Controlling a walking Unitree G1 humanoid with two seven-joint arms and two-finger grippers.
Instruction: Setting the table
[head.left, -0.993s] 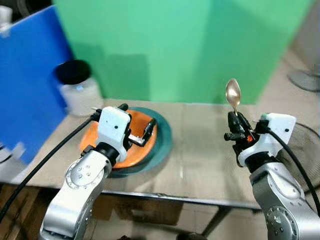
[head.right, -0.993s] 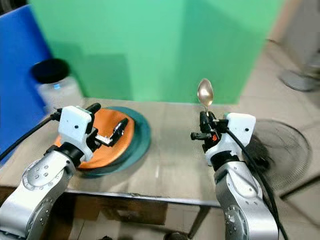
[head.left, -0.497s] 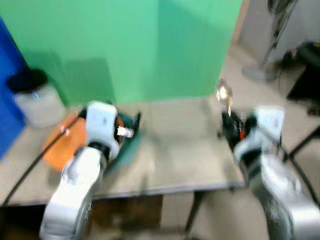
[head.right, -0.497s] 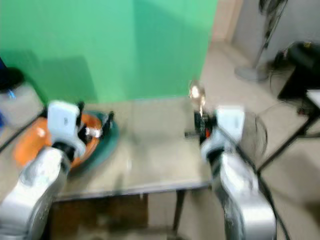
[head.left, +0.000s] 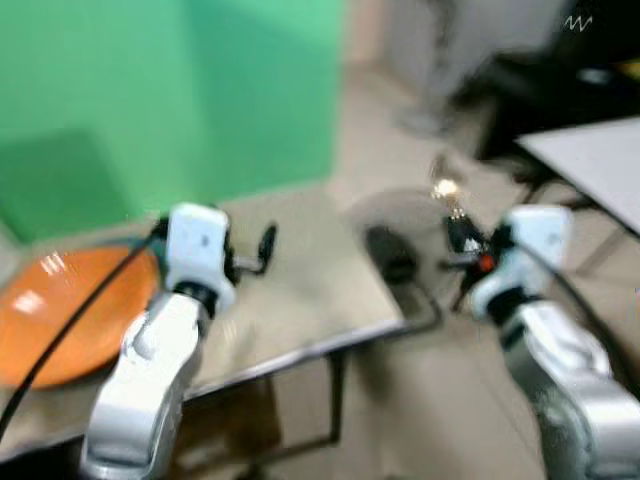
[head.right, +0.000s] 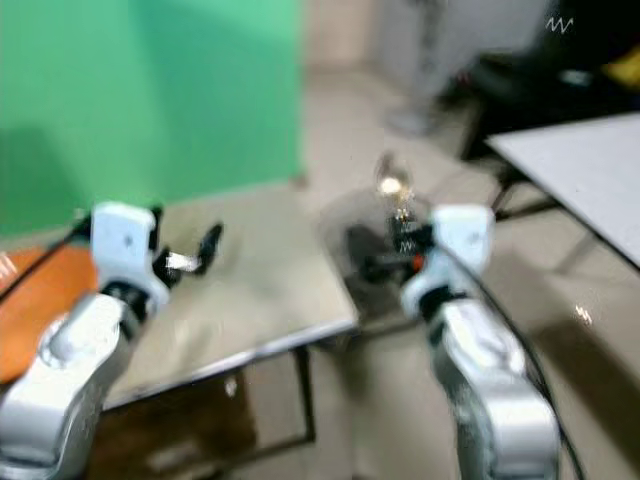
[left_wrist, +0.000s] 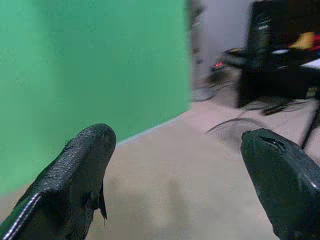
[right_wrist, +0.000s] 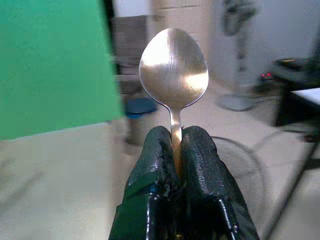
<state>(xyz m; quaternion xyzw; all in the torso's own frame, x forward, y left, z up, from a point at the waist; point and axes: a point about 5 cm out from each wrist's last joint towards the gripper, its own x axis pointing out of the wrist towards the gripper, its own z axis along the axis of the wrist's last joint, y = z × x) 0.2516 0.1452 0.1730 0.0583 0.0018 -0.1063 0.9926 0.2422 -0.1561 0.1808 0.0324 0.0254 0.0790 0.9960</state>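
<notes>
Your right gripper (right_wrist: 175, 165) pinches the handle of the polished metal spoon (right_wrist: 173, 75), bowl upright, beyond the grey table's (head.left: 300, 290) right edge. Left gripper (left_wrist: 175, 165) hangs spread and empty over that table, right of the orange round plate (head.left: 60, 310). Views are blurred; keep the pinch firm and spoon upright until the white table (head.left: 590, 160) on the far right steadies.

This looks like a makeshift test or recording space set up indoors rather than a lived-in dining room. A tall green backdrop (head.left: 170, 90) stands right behind a plain beige table (head.left: 300, 290) on thin metal legs, over a bare tiled floor (head.right: 340, 130). Off to the robot's right sit dark furniture or equipment (left_wrist: 280, 55) with cables on the ground, a white tabletop (head.right: 570, 165), and a standing fan (right_wrist: 240, 60) (the head views are blurred, so finer detail is lost).
</notes>
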